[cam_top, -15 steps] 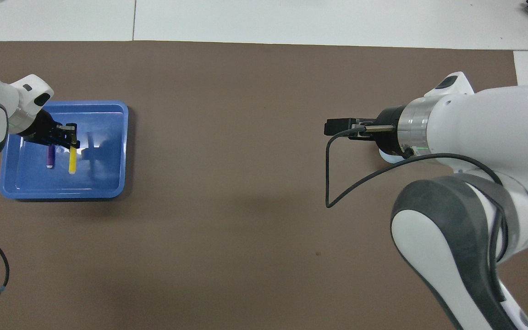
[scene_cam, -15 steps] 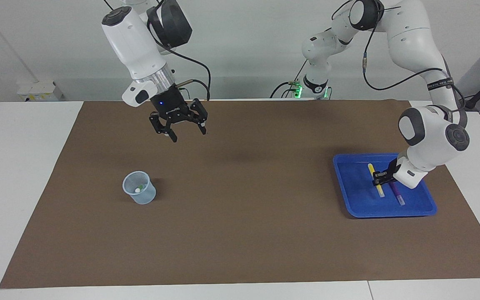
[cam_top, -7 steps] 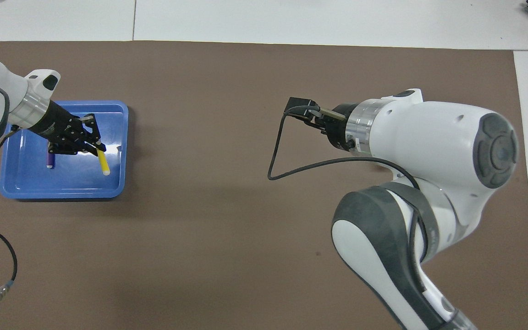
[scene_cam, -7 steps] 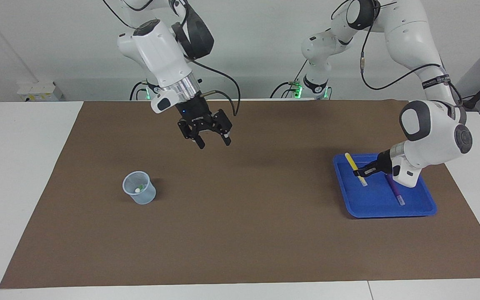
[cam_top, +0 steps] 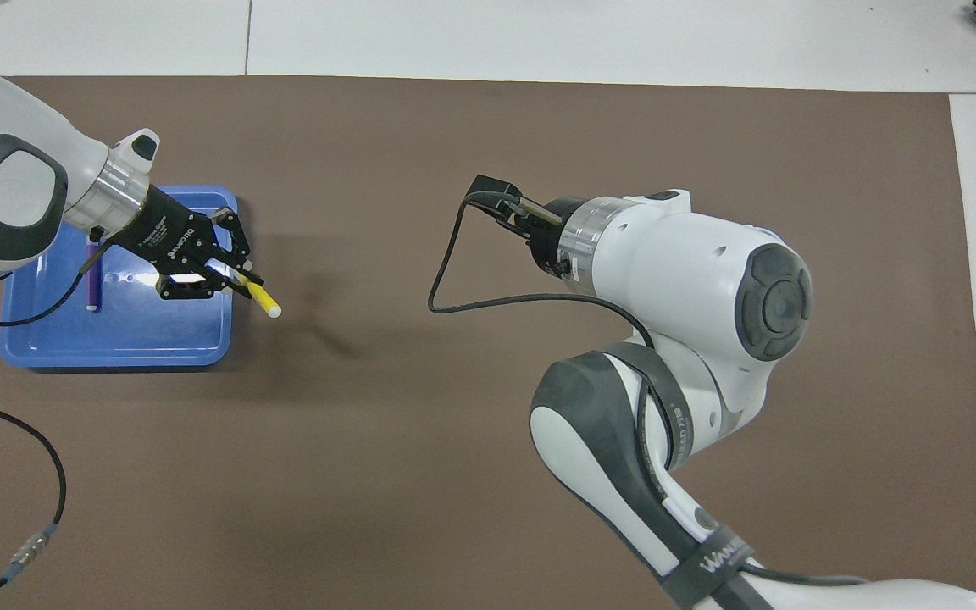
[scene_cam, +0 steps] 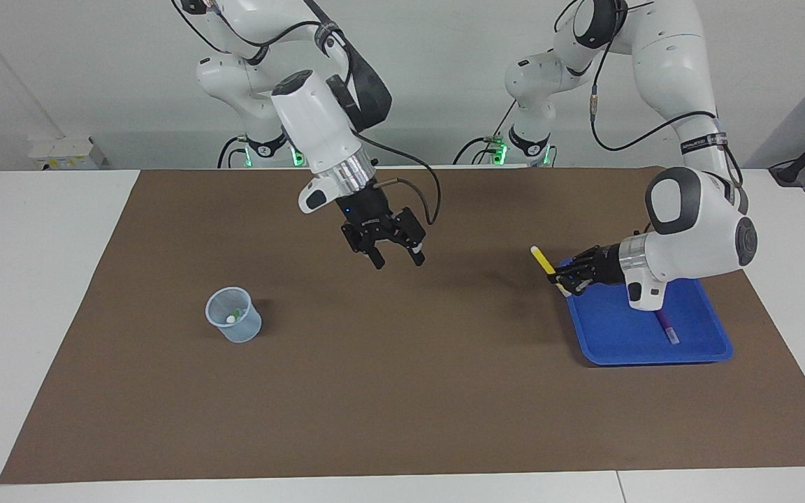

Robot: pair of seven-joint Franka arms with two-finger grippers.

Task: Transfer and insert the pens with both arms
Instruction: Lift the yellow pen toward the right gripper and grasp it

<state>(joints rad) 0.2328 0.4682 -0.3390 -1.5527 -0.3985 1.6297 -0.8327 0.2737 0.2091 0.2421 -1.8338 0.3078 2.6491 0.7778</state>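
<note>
Brown mat: left gripper (scene_cam: 562, 279) pinches yellow pen (scene_cam: 542, 260) over tray's edge (scene_cam: 588, 353); right gripper (scene_cam: 397, 255) gapes empty.

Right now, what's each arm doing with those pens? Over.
Left gripper shut on yellow pen, over tray edge. Right gripper open, empty, over mat. Purple pen in tray. Nothing between them.

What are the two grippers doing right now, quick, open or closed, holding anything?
Left gripper: shut on the yellow pen, raised over the blue tray's edge.
Right gripper: open, empty, over the brown mat.
</note>
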